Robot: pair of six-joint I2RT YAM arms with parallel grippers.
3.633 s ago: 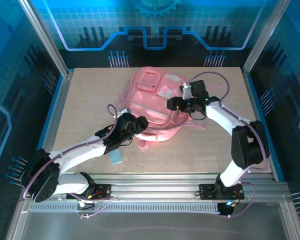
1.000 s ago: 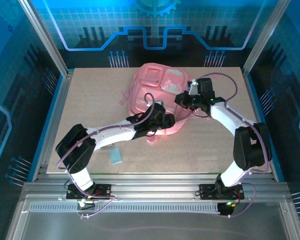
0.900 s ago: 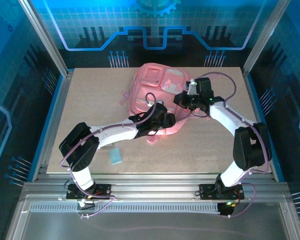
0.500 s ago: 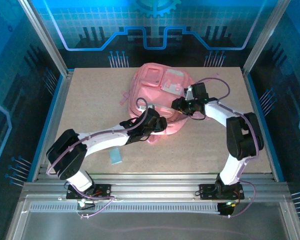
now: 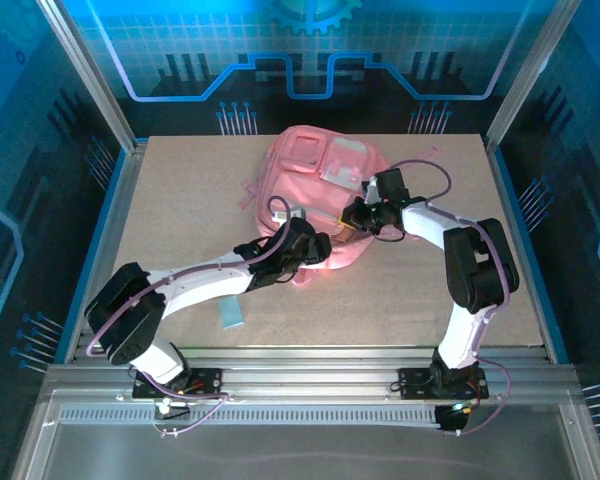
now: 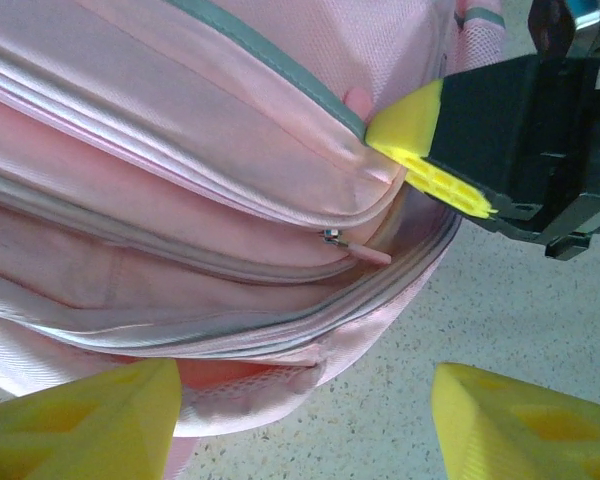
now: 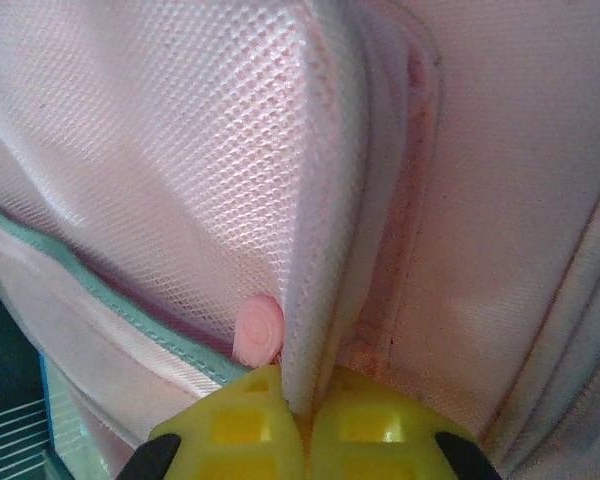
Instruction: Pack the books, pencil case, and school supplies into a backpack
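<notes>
The pink backpack lies at the back middle of the table, front pockets up. My right gripper is at its right edge, shut on a fold of pink mesh fabric of the backpack; a round pink zip pull sits just left of the pads. My left gripper hovers open over the backpack's near corner, beside the right gripper. Nothing is between the left fingers. A pale blue flat rectangle lies on the table near the left arm. The books and pencil case are out of view.
The speckled beige table has bare room left, right and in front of the backpack. A metal frame and blue panels enclose it. A small pink zip tab sticks out of a lower seam. Both arms reach in close together over the backpack's near right corner.
The right gripper came down at the backpack's edge and closed on the fabric. The left gripper moved to the right over the backpack, still open.
</notes>
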